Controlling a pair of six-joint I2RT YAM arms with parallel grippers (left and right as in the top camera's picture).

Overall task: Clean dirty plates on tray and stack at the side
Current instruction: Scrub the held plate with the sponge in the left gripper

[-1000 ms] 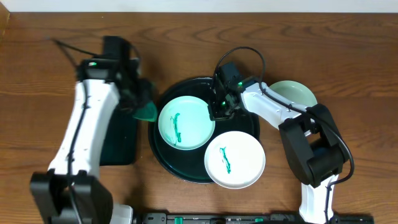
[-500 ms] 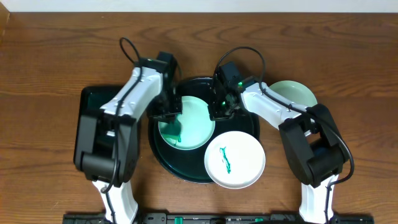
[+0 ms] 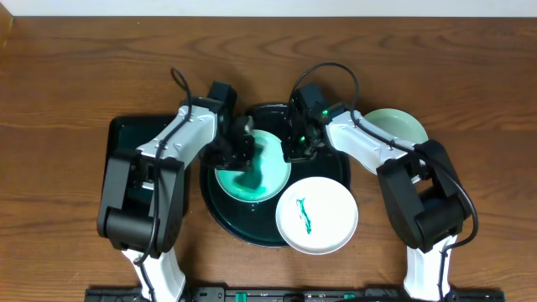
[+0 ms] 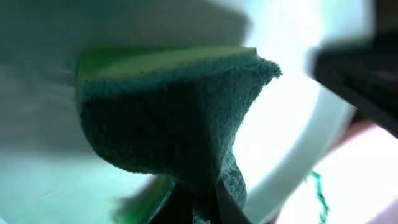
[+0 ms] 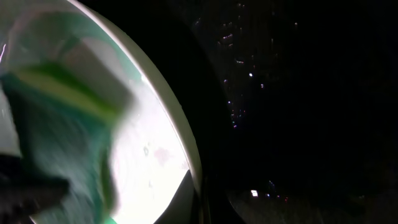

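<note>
The large round black tray holds two white plates. On the upper-left plate, my left gripper is shut on a green sponge and presses it against the plate's middle; a teal smear shows there. The left wrist view shows the sponge on that plate. My right gripper is shut on this plate's right rim, also seen in the right wrist view. A second plate with a teal scribble lies at the tray's front right. A third plate lies off the tray.
A smaller rectangular black tray sits left of the round tray, partly under my left arm. The third plate rests on the wooden table to the right of the round tray, behind my right arm. Cables loop above both wrists.
My left arm swung right from the rectangular tray onto the upper-left plate with the sponge, then slid it further right. The scribble there is now smeared. My right gripper has not moved.
</note>
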